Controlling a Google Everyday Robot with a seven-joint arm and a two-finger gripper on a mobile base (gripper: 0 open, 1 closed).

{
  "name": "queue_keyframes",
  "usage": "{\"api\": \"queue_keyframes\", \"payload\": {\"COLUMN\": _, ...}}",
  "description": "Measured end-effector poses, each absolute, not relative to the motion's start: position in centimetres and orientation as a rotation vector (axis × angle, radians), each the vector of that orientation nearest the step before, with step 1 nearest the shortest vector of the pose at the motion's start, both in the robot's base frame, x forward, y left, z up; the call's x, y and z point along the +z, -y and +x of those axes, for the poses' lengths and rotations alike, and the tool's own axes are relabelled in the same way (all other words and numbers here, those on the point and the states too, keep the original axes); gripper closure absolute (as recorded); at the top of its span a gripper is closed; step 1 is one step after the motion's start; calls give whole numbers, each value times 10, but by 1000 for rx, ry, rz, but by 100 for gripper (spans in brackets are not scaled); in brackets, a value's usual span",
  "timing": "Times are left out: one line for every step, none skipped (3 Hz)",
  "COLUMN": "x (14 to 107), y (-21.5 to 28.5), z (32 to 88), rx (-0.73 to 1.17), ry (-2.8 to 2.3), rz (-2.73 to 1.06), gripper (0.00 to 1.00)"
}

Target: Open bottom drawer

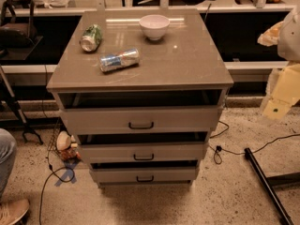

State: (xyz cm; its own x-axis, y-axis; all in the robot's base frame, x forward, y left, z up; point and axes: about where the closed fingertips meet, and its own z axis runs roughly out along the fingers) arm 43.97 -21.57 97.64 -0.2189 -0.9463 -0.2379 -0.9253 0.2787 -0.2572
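The bottom drawer point(144, 174) is the lowest of three grey-tan fronts on the cabinet and carries a small black bar handle point(145, 178). Its front stands a little forward, with a dark gap above it. Above it are the middle drawer point(143, 152) and the taller top drawer point(139, 120), each also showing a dark gap. My gripper point(277, 104) hangs at the right edge of the view, pale yellow and white. It is well to the right of the cabinet, higher than the cabinet top, and touches nothing.
On the cabinet top point(187, 64) lie a green can point(91, 37) and a blue-silver can point(119, 60), with a white bowl point(154, 26) behind them. Cables point(220, 151) and a black bar point(265, 184) cross the floor at right. A person's leg and shoe point(11, 210) are at left.
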Motion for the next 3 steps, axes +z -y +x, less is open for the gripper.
{"api": "queue_keyframes", "payload": {"x": 913, "y": 212, "z": 451, "rx": 20, "ry": -2177, "rz": -1708, "gripper": 0}}
{"api": "queue_keyframes", "payload": {"x": 847, "y": 197, "z": 472, "rx": 179, "ry": -2083, "rz": -1697, "gripper": 0}}
{"api": "queue_keyframes", "payload": {"x": 847, "y": 197, "z": 472, "rx": 179, "ry": -2084, "rz": -1698, "gripper": 0}}
